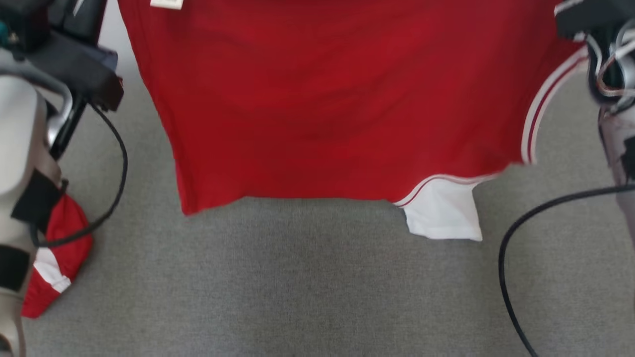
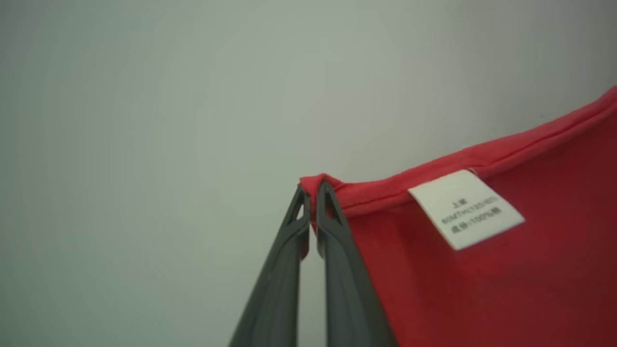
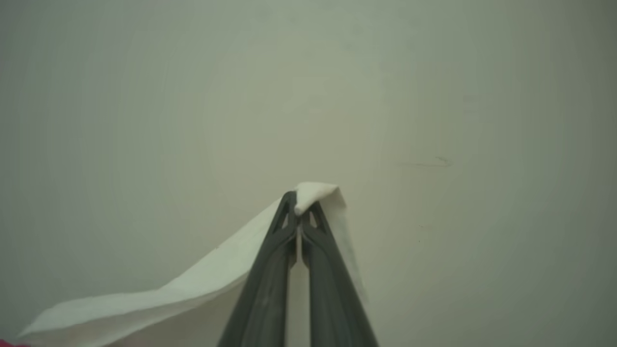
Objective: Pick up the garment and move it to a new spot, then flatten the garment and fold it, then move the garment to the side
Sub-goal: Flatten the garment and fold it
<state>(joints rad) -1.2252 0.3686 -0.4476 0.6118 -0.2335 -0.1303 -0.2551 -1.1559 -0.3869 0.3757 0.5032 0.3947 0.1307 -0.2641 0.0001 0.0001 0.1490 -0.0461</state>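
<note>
While the red garment (image 1: 322,99) hangs above the grey surface (image 1: 297,287), my left jaws pinch its red hem (image 2: 385,193). I see my right jaws pinching its white corner (image 3: 315,190).

"100%" — on garment tag (image 2: 465,208)

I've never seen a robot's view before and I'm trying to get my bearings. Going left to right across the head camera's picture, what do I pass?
left arm → left cable → garment → right cable → right arm
</note>
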